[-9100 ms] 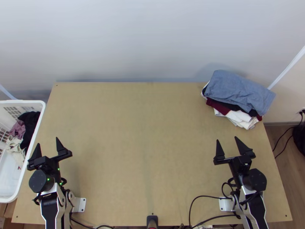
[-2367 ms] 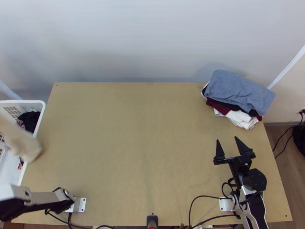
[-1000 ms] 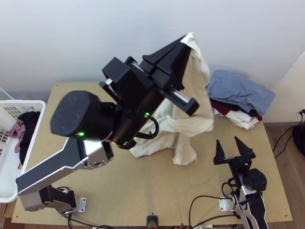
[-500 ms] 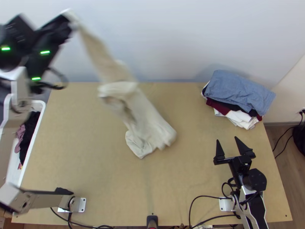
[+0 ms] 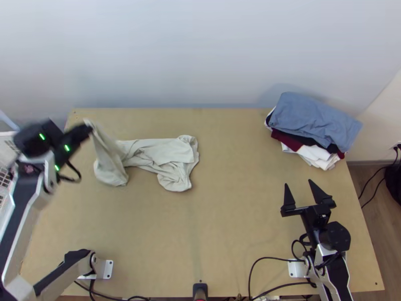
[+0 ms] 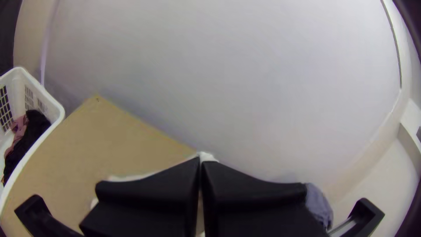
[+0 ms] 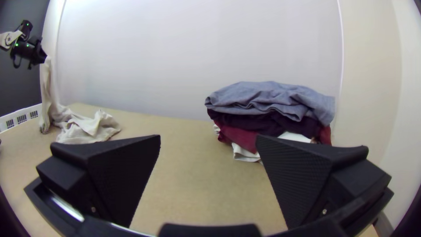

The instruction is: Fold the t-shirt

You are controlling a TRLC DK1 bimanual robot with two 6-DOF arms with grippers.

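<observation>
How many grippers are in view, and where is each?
2: the left gripper, raised near the table's far left corner, shut on the cream cloth; the right gripper, open, in front of the clothes stack.

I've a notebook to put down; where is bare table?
The table is bare between the cream cloth and the clothes pile, and nearer, in the middle, left of the cables. Crowded: far right corner under the pile, left side by the left gripper, near right around the right gripper.
</observation>
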